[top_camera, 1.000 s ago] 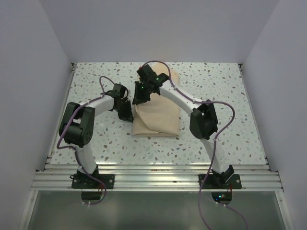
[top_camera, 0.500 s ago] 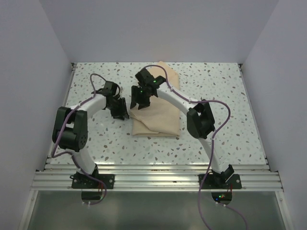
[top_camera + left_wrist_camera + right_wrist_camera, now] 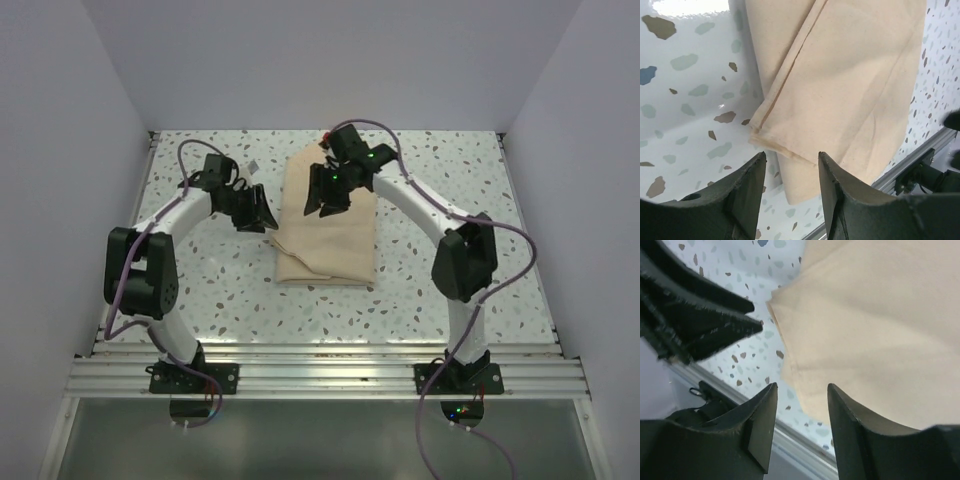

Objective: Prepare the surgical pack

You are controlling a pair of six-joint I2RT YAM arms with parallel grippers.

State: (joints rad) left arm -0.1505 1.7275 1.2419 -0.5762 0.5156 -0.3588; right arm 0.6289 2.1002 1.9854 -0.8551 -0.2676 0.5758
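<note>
The surgical pack shows as a tan-beige cloth point(image 3: 330, 235), folded into a long bundle at the middle of the table. My left gripper point(image 3: 258, 212) hovers open just off the bundle's left edge. In the left wrist view its jaws point(image 3: 791, 156) stand apart over the hemmed corner of the cloth point(image 3: 850, 75), with nothing between them. My right gripper point(image 3: 330, 195) hangs open above the far half of the bundle. In the right wrist view it point(image 3: 802, 387) holds nothing, and the cloth point(image 3: 880, 330) lies below it. The tin, instruments and gauze are out of view.
The speckled white table point(image 3: 200, 290) is walled at the left, right and back. An aluminium rail point(image 3: 320, 372) runs along the near edge and carries both arm bases. The left gripper's dark fingers point(image 3: 705, 315) show close by in the right wrist view.
Both grippers have opened and lifted off the cloth. The left arm drew back to the left, the right arm swung right and up. The cloth's far end now lies flatter.
</note>
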